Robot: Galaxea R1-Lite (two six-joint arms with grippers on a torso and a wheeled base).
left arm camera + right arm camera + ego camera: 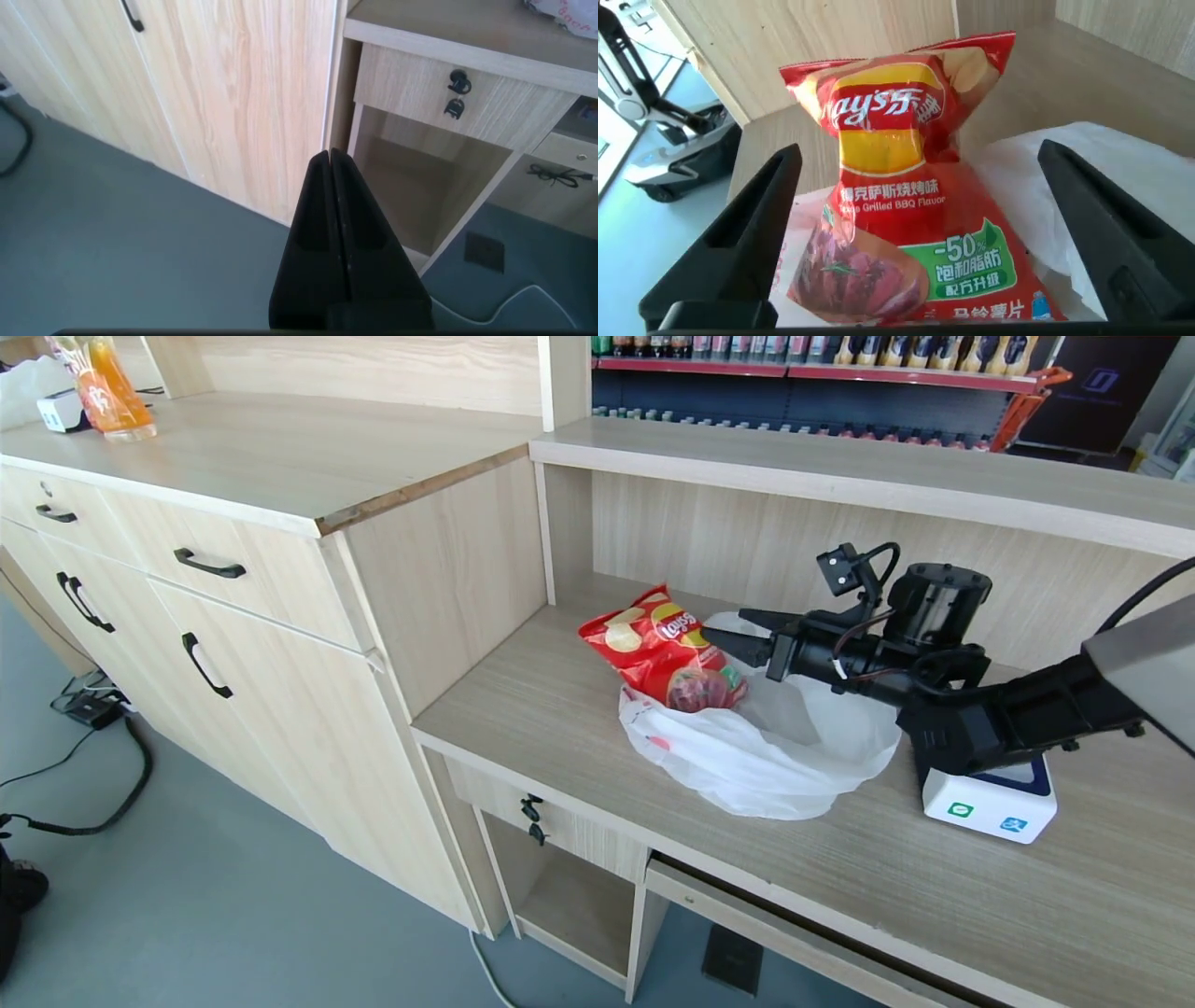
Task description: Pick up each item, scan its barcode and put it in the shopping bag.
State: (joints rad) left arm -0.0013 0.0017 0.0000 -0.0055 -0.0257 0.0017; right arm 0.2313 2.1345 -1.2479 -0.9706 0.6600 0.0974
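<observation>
Red chip bag [665, 649] is laid on the counter [560, 728], one end on the white shopping bag [756, 756]; right gripper [724, 625] is held spread apart beside it, left gripper [330, 159] pressed together, empty.

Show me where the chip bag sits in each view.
Head: chip bag on the counter, resting on the shopping bag, before the right gripper.
Right wrist: chip bag between the open fingers.
Left wrist: counter front, left gripper shut.
Shared landmark: shopping bag, in all three.
</observation>
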